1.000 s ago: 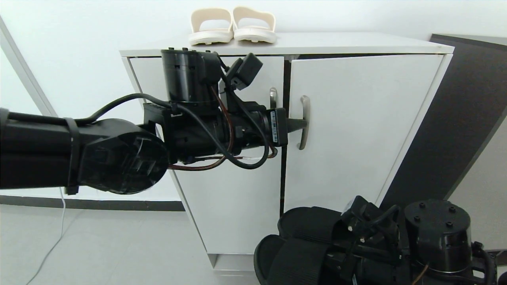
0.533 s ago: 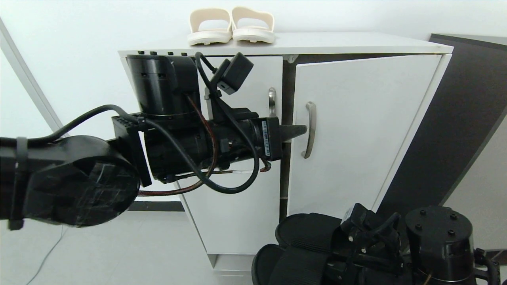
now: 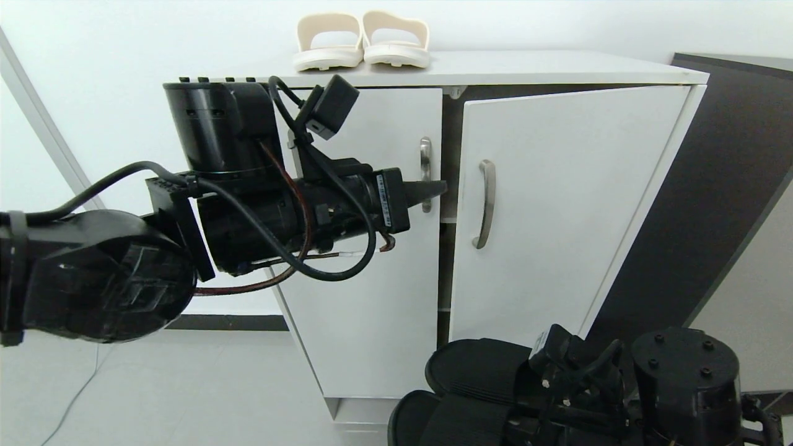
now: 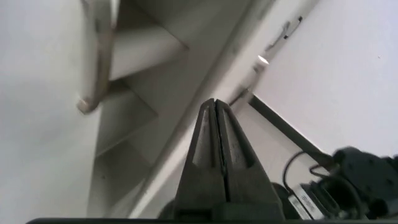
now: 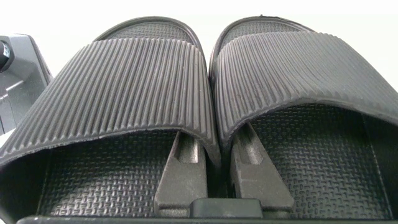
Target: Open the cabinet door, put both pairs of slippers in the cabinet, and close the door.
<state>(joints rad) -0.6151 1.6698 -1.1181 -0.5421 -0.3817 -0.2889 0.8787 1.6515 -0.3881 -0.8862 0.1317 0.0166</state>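
The white cabinet [image 3: 557, 67] has its right door [image 3: 570, 204] ajar by a narrow dark gap, and the left door [image 3: 365, 310] is closed. My left gripper [image 3: 438, 188] is shut and empty. It points at that gap, in front of the left door's handle [image 3: 425, 152] and to the left of the right door's handle [image 3: 486, 204]. In the left wrist view, the left gripper [image 4: 215, 109] shows its fingers pressed together. A cream pair of slippers [image 3: 362, 40] sits on the cabinet top. Low in front of the cabinet, my right gripper [image 5: 214, 171] pinches the black slippers [image 5: 273, 68] by their adjoining inner sides. The black slippers [image 3: 477, 378] hang below the right door.
A dark panel [image 3: 712, 186] stands against the cabinet's right side. Grey floor [image 3: 186, 384] lies open to the left, with a thin cable [image 3: 74, 396] on it. The white wall has a dark baseboard [image 3: 235, 322].
The right door has swung out a little from nearly closed. My left gripper let go of the right handle and drew back to the left. The black slippers stayed in the right gripper.
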